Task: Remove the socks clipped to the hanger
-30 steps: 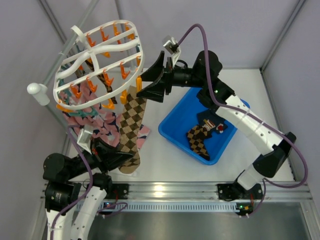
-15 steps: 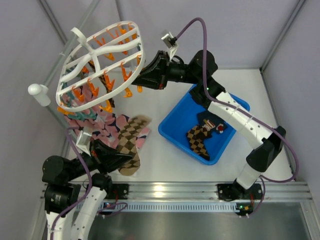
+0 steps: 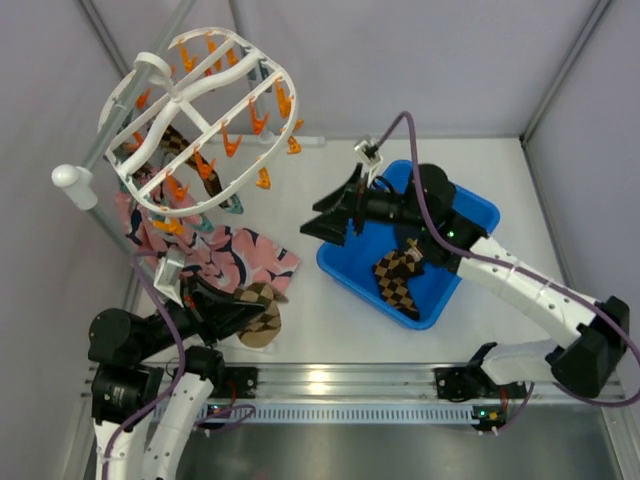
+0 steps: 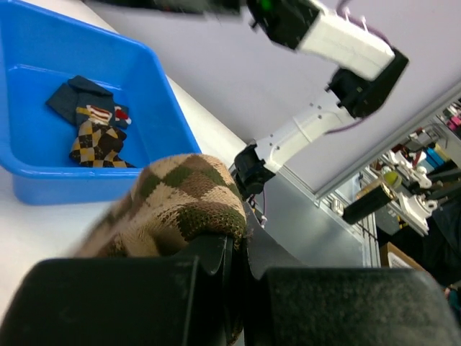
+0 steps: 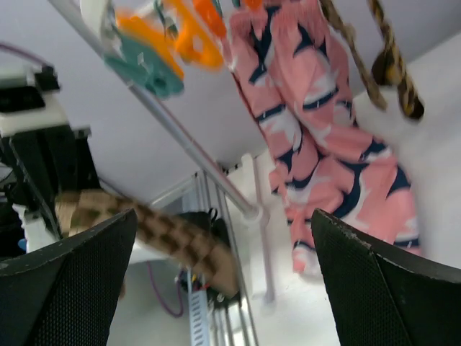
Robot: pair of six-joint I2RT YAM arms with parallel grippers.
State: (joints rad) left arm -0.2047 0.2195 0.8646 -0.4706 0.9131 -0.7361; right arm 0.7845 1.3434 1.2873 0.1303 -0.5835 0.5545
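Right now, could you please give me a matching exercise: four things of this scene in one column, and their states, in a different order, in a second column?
Things
1. checkered sock by the left arm
2. pink socks
3. blue bin
4. right fingers

States
A. wide open, empty
B. hanging under the white hanger
C. pinched by the left fingers
D. holds another checkered sock

Pairs: 1-C, 2-B, 3-D, 4-A
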